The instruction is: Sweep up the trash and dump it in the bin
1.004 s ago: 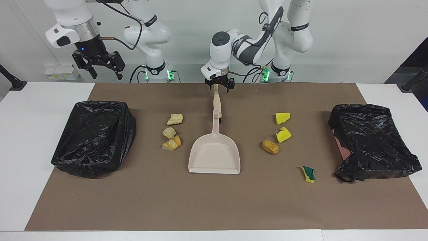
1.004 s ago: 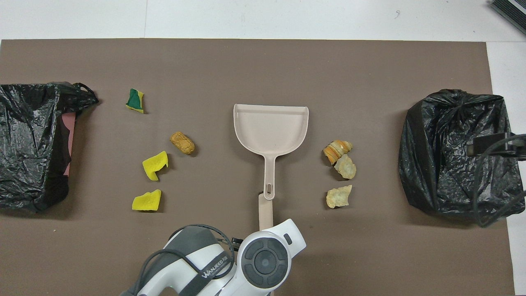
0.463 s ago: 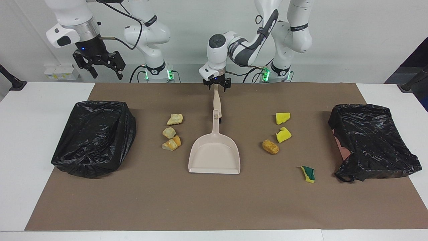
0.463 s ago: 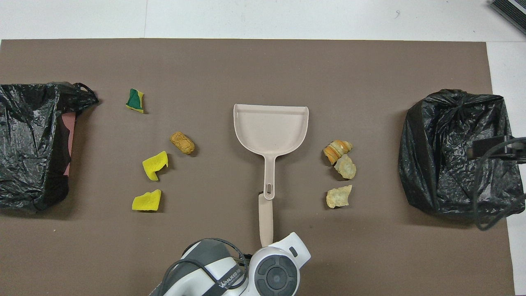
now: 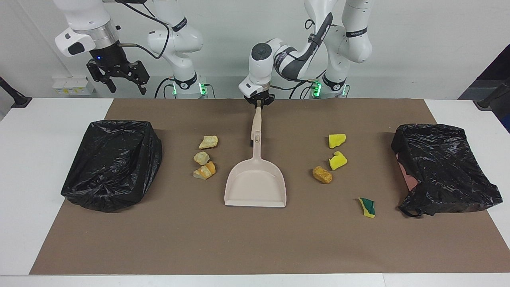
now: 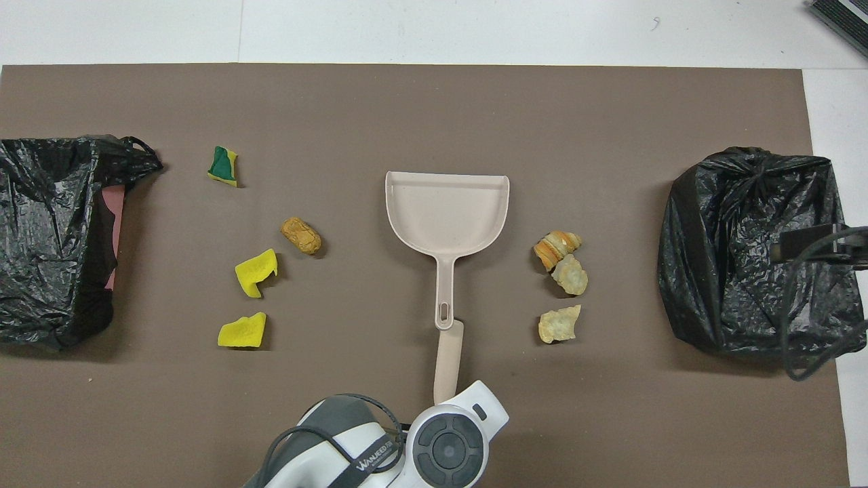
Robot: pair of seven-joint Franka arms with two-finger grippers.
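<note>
While a brown mat (image 5: 255, 239) covers the table, two bins lined with black plastic bags (image 5: 113, 163) (image 5: 444, 169) sit at its two ends. Between them lies a beige plastic dustpan (image 5: 255, 185), with a beige stick-like brush handle (image 5: 256, 123) just beside its handle tip. The left gripper (image 5: 258, 102) is clamped on that stick's upper end. The right gripper (image 5: 119, 77) waits, fingers apart, above the table edge. The trash lies on both sides of the dustpan: pale crumbly chunks (image 5: 205, 157) toward the right arm's end, yellow sponge bits (image 5: 337, 150), an orange-brown lump (image 5: 322, 174) and a green-backed scrap (image 5: 367, 207) toward the left arm's.
</note>
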